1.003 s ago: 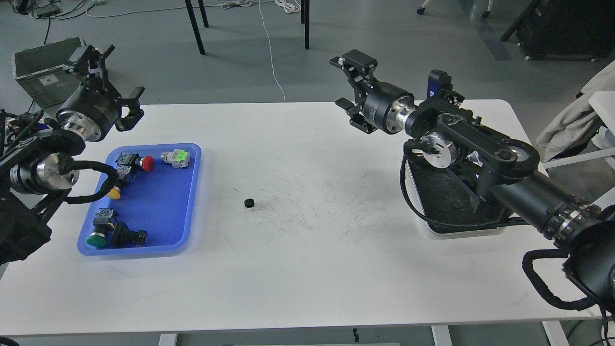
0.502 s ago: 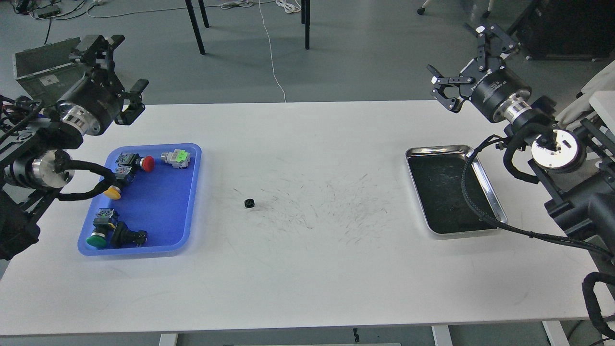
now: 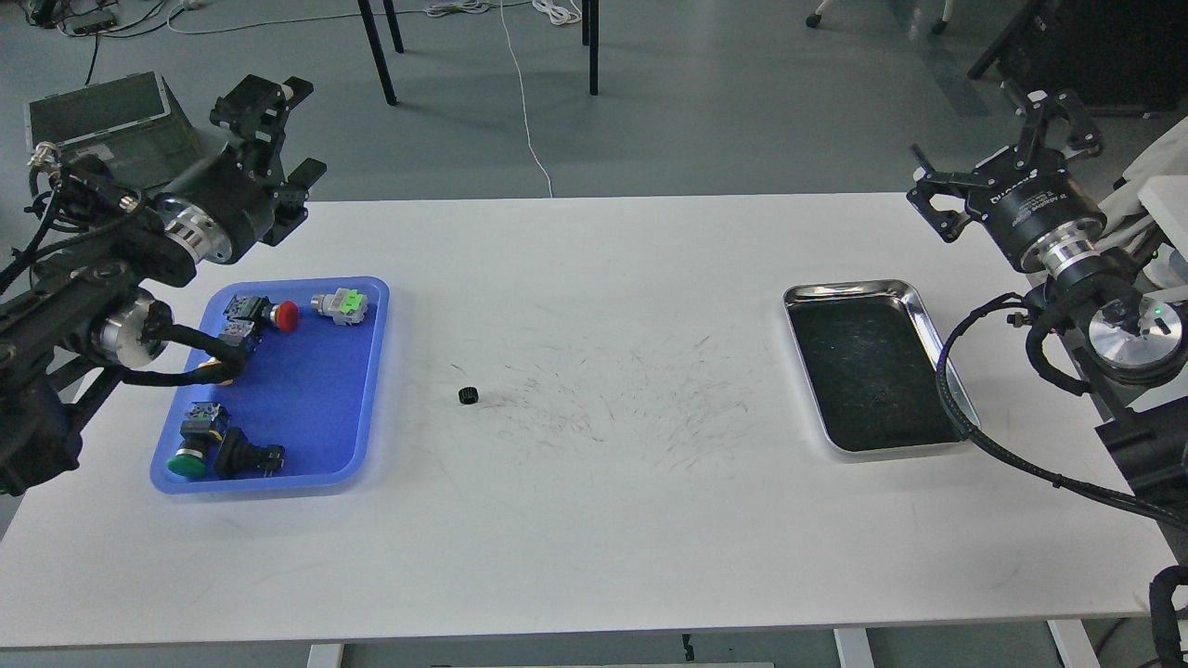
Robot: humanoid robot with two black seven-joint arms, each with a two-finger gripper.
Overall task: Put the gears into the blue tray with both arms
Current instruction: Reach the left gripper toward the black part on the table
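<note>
One small black gear (image 3: 469, 396) lies on the white table (image 3: 594, 538), left of centre and about a hand's width right of the blue tray (image 3: 316, 399). My left gripper (image 3: 290, 130) hangs open above the table's back left corner, behind the tray, with nothing between its fingers. At the far right my right gripper (image 3: 991, 153) is raised above the table's back edge, also open and empty. Both are far from the gear.
The blue tray holds a red push-button (image 3: 285, 316), a green-capped switch (image 3: 340, 303), a green push-button (image 3: 187, 463) and a black blocky part (image 3: 247, 455). A steel tray (image 3: 849, 289) with a dark inside sits at the right. A grey box (image 3: 93, 121) stands on the floor at back left.
My right arm swung from the table's middle out to the far right, uncovering the steel tray. My left gripper moved right and turned. The gear shifted slightly left.
</note>
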